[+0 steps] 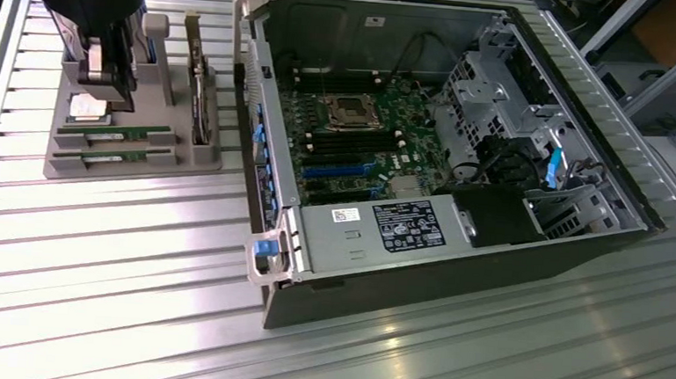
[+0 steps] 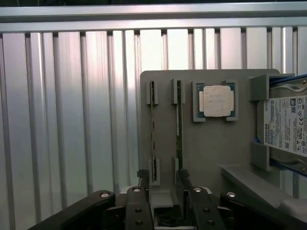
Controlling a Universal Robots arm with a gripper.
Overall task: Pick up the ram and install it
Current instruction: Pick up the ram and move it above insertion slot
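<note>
On the exterior view's left, a gray tray (image 1: 81, 170) (image 2: 206, 143) sits on the ribbed aluminium table (image 1: 111, 255). Both sticks stand on edge in its slotted holders, neither one lifted. The far ram stick (image 1: 116, 132) (image 2: 179, 122) is just beside the CPU chip (image 1: 85, 108) (image 2: 215, 100), and the near ram stick (image 1: 115, 152) (image 2: 152, 129) runs parallel to it.

The gripper (image 1: 109, 92) (image 2: 163, 178) hangs over the tray with its fingers (image 2: 143, 176) spread apart and nothing between them. In the wrist view the near ram stick's holder block falls in the gap, while the far ram stick lines up with the other finger; whether a finger touches either cannot be told. In the exterior view the gripper hides part of the CPU chip. The wrist view shows the sticks edge-on, so their labels are unreadable.

A hard drive (image 1: 202, 102) (image 2: 288, 124) stands in the tray, cut off at the wrist view's edge. To the right lies the open computer case (image 1: 426, 283); the slots on its motherboard (image 1: 359, 138) are dark and hard to make out.
</note>
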